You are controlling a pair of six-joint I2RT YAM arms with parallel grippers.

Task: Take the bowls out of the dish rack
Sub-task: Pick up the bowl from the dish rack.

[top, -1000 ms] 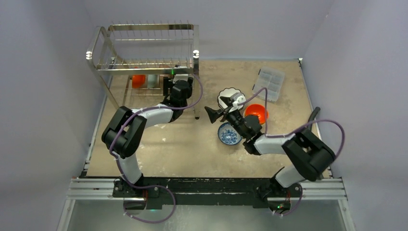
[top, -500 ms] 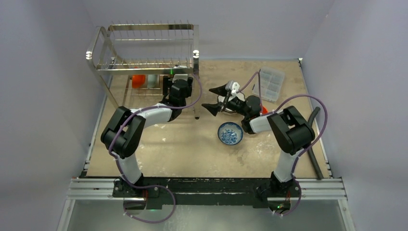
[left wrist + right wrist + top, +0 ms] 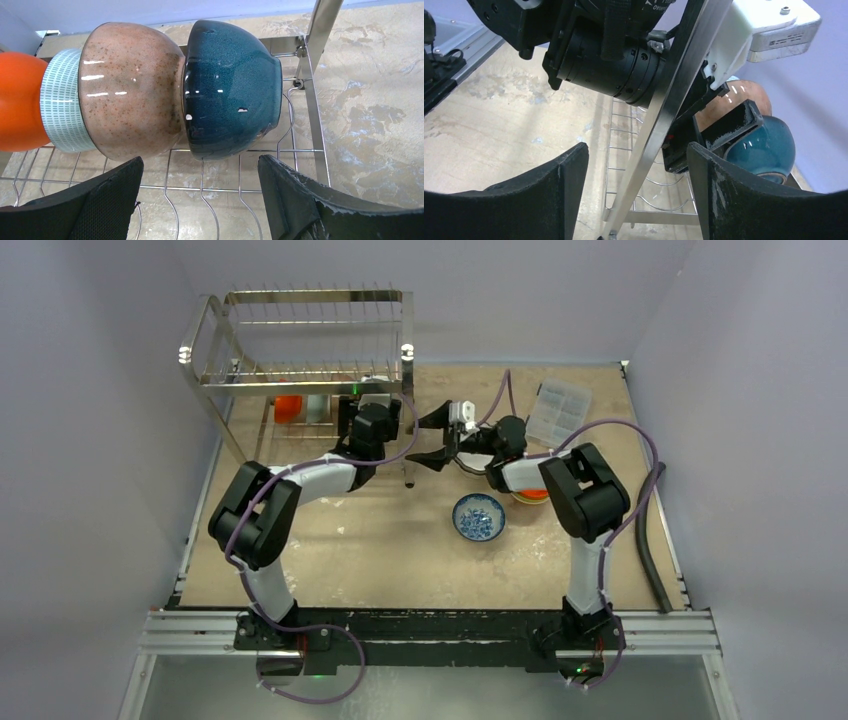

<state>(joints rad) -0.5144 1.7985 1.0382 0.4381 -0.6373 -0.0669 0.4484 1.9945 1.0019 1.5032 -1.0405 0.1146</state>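
Observation:
The dish rack [image 3: 300, 350] stands at the far left. On its lower tier several bowls lie on their sides in a row: a teal bowl [image 3: 232, 90], a tan speckled one [image 3: 132, 90], a pale patterned one [image 3: 62, 115] and an orange one [image 3: 17, 100]. My left gripper [image 3: 199, 167] is open just short of the teal bowl, touching nothing. My right gripper [image 3: 435, 440] is open beside the rack's right front post [image 3: 664, 115], which passes between its fingers untouched. A blue-patterned bowl [image 3: 479, 517] sits on the table, and an orange bowl [image 3: 530, 496] peeks from under the right arm.
A clear compartment box [image 3: 560, 412] lies at the far right. The left arm's wrist [image 3: 609, 60] is close in front of the right gripper. A black hose [image 3: 650, 530] runs along the table's right edge. Walls close in behind and left of the rack.
The right arm has swung left from above the bowls on the table to the rack's right post, its jaws narrowing a little. The left arm has not moved.

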